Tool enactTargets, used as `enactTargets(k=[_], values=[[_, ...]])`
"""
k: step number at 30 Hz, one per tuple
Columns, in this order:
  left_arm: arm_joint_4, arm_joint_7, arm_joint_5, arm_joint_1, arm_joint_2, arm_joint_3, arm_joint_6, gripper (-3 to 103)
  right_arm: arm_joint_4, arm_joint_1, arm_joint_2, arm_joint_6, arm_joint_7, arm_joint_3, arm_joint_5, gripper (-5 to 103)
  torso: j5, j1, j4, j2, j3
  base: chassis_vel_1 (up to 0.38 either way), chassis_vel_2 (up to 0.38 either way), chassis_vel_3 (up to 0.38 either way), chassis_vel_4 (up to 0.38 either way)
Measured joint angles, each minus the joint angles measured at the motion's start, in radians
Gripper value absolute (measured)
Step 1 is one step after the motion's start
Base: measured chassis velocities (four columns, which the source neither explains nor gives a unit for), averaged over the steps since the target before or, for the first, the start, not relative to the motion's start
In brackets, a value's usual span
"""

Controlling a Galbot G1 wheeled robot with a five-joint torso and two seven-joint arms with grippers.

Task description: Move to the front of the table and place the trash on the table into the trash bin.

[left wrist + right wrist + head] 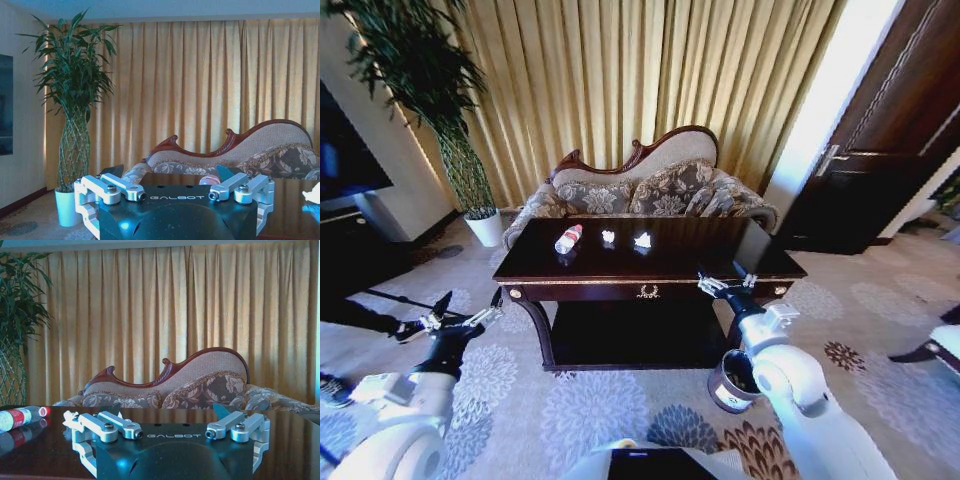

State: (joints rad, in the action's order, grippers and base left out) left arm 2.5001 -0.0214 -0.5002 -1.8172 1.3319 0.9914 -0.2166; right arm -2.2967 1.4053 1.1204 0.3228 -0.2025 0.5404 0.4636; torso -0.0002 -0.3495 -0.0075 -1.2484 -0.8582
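The dark glossy table (650, 268) stands straight ahead of me, in front of the sofa. On its top lie a clear bottle (568, 238) with a red cap and two crumpled white paper wads (608, 237) (643, 240). The small dark trash bin (730, 385) sits on the carpet by the table's right front leg, just beside my right arm. My left gripper (470, 302) hangs open off the table's left front corner. At the right front edge my right gripper (727, 279) is open and empty. The right wrist view shows the bottle (20, 416) and a wad (70, 419) beyond the right gripper (168, 410).
A carved floral sofa (650, 185) backs the table, with gold curtains behind. A tall plant in a white pot (485, 228) stands at the back left, a dark cabinet (350, 200) at the left, and a dark door (880, 150) at the right. Patterned carpet lies open around the table.
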Motion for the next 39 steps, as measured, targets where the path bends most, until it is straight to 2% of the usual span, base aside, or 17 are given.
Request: enactTargets(k=[29, 39], values=[[0.000, 0.000, -0.002, 0.001, -0.010, 0.011, -0.005, 100, 0.004, 0.022, 0.000, 0.006, 0.004, -0.020, -0.003, 100, 0.0000, 0.000, 0.0001, 0.000, 0.000, -0.112, 0.112, 0.111, -0.111], [0.000, 0.003, 0.000, -0.007, -0.005, 0.005, -0.003, 100, 0.038, -0.007, -0.052, 0.020, 0.049, -0.078, 0.053, 100, -0.0001, -0.001, -0.0001, 0.000, 0.000, -0.060, 0.049, 0.053, -0.053]])
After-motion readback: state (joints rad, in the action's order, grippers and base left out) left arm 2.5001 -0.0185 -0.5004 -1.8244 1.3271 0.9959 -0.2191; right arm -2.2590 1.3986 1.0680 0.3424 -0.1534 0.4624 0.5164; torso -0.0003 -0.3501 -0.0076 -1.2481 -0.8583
